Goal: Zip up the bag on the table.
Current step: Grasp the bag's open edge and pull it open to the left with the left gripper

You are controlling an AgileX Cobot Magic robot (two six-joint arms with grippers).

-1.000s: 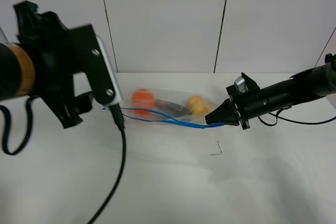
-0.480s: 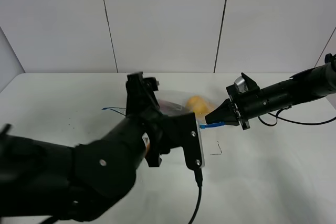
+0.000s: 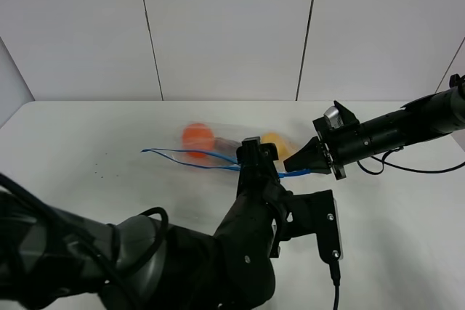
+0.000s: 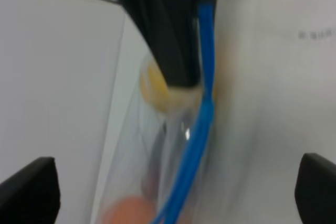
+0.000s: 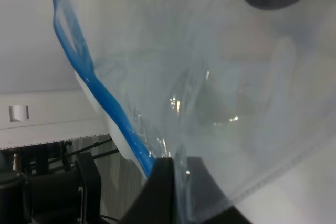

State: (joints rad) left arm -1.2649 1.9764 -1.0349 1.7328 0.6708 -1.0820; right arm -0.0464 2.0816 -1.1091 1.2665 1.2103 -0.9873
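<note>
White table (image 3: 407, 237): the bag is laid on it, near the far side and about the middle.
Left arm (image 3: 182, 266): a big black shape is seen low at the front of the high view, and it is stretched up toward the bag.
Right arm (image 3: 407, 127): it is reached in from the right, low over the table.
Bag (image 3: 218, 149): it is made of clear plastic, and its right end is lifted a little.
Left gripper (image 4: 173, 184): its fingers are spread wide and nothing is held. The bag is seen between them in the left wrist view.
Right gripper (image 3: 299, 163): it is pinched tight on the right end of the bag, at the blue strip.
Blue zipper strip (image 3: 189, 156): two thin blue lines are seen apart toward the left end.
Orange fruit (image 3: 197, 136): it is kept inside, at the left.
Yellow fruit (image 3: 275, 144): it is kept inside, just beside the right gripper.
Dark fruit (image 3: 227, 143): it is found between the other two and is blurred.
</note>
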